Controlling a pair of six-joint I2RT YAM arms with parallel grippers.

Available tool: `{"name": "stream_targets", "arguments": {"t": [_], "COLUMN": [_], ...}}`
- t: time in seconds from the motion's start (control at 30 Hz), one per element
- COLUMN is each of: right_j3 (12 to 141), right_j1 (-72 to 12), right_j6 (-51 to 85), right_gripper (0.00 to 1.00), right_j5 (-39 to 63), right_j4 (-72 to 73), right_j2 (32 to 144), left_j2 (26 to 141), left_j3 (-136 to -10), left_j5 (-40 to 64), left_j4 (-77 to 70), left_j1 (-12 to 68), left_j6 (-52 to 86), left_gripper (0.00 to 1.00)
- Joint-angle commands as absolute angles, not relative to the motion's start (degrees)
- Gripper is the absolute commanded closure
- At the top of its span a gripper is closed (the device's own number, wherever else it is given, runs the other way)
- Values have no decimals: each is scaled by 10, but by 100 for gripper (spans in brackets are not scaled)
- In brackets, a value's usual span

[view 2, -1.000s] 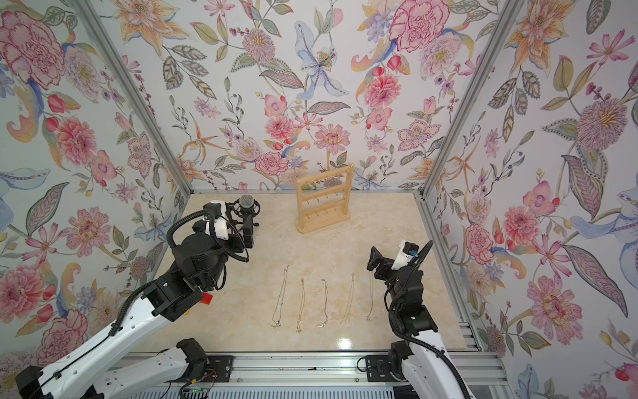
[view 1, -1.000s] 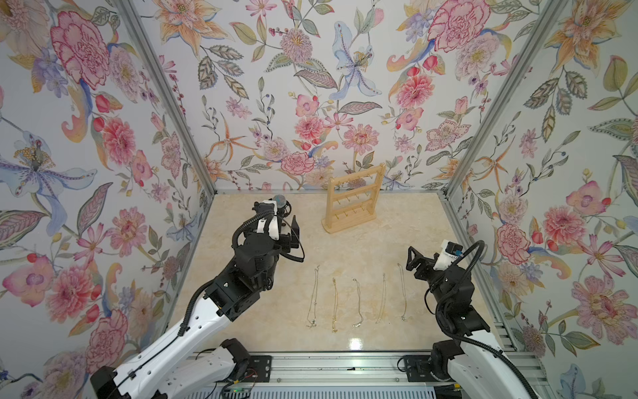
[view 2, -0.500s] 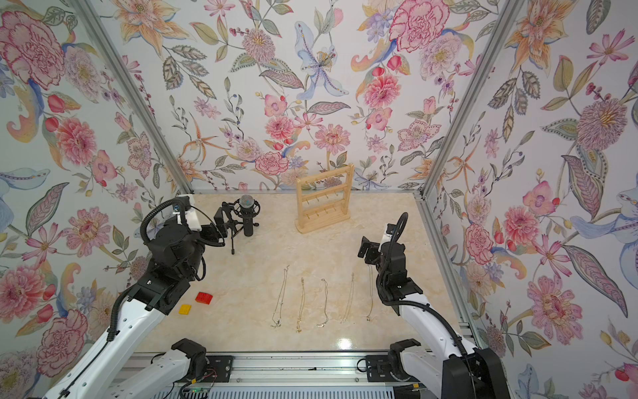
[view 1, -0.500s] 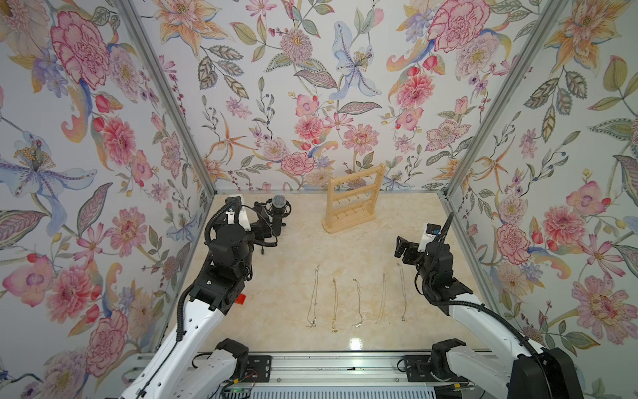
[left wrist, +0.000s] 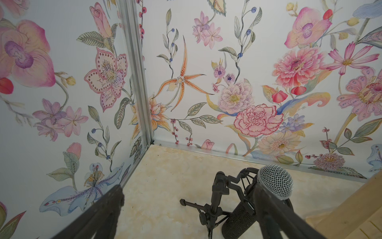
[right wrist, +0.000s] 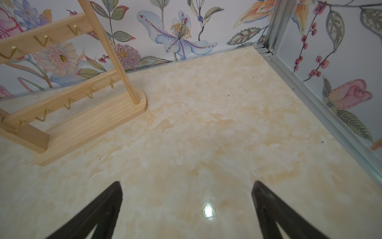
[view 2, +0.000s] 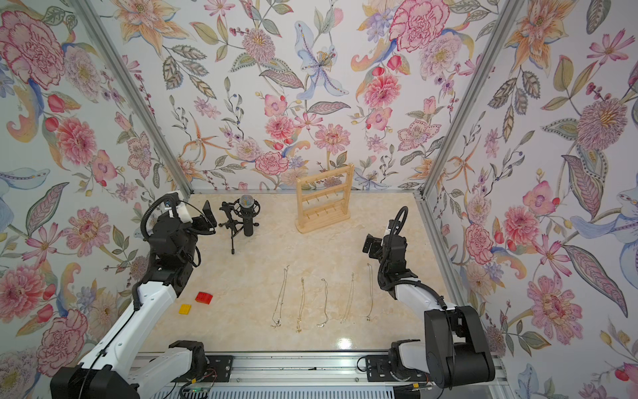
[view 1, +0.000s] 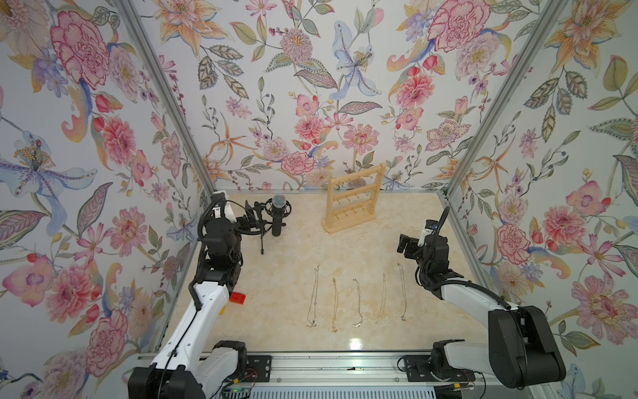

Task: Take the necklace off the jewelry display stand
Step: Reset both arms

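Both of my arms have moved since a second ago. My left gripper (view 1: 248,221), which hung over the left middle of the table (view 1: 293,255), now sits at the table's left edge, and my right arm has shifted a little toward the back wall.

Nearest, in the lower centre of both top views, the five necklaces (view 1: 358,304) lie stretched out in a row on the table, side by side and apart from one another. To their left, a red block (view 1: 237,297) lies just beside my left forearm, and in a top view a yellow block (view 2: 185,308) lies near it.

Farther up the frame, my right gripper (view 1: 404,244) hangs at centre right, above the row's right end. Its jaws are spread wide with only bare table between them in the right wrist view. My left gripper is likewise spread wide and holds nothing. It points at the microphone (view 1: 279,216) on its black tripod (view 1: 261,238), just beside it.

Farthest, at upper centre, the jewelry display stand (view 1: 352,203) stands upright near the back wall (view 1: 310,103), well apart from the necklaces and both grippers. Its gold hooks (right wrist: 68,105) show at the left of the right wrist view.
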State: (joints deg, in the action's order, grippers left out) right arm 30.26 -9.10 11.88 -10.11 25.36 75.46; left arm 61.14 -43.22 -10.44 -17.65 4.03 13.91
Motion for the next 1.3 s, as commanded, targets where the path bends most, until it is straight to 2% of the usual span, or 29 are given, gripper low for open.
{"name": "stream_targets", "arguments": {"t": [0.0, 0.17, 0.27, 0.37, 0.5, 0.8, 0.97, 1.1, 1.27], "right_j3": [301, 290, 251, 233, 232, 218, 200, 202, 177], "right_j1": [-97, -94, -104, -104, -103, -109, -117, -107, -70], "right_j6": [64, 30, -18, -32, -37, -83, -118, -109, -90], "right_gripper": [0, 0, 0, 0, 0, 0, 0, 0, 0], "right_j5": [-123, -138, -183, -187, -189, -146, -128, -109, -29], "right_j4": [304, 313, 378, 406, 415, 479, 542, 533, 558], "right_j2": [757, 751, 749, 748, 768, 820, 842, 839, 822], "left_j2": [640, 698, 727, 742, 760, 842, 856, 852, 848], "left_j3": [-397, -363, -350, -320, -279, -251, -235, -216, -209], "left_j5": [-84, -60, -41, -21, -33, -36, -39, -42, -47], "left_j4": [-262, -316, -330, -363, -412, -480, -526, -569, -584], "left_j1": [16, -1, -23, -47, -76, -83, -81, -82, -63], "left_j6": [143, 113, 121, 125, 129, 132, 124, 116, 92], "left_gripper": [1, 1, 1, 1, 1, 1, 1, 1, 1]}}
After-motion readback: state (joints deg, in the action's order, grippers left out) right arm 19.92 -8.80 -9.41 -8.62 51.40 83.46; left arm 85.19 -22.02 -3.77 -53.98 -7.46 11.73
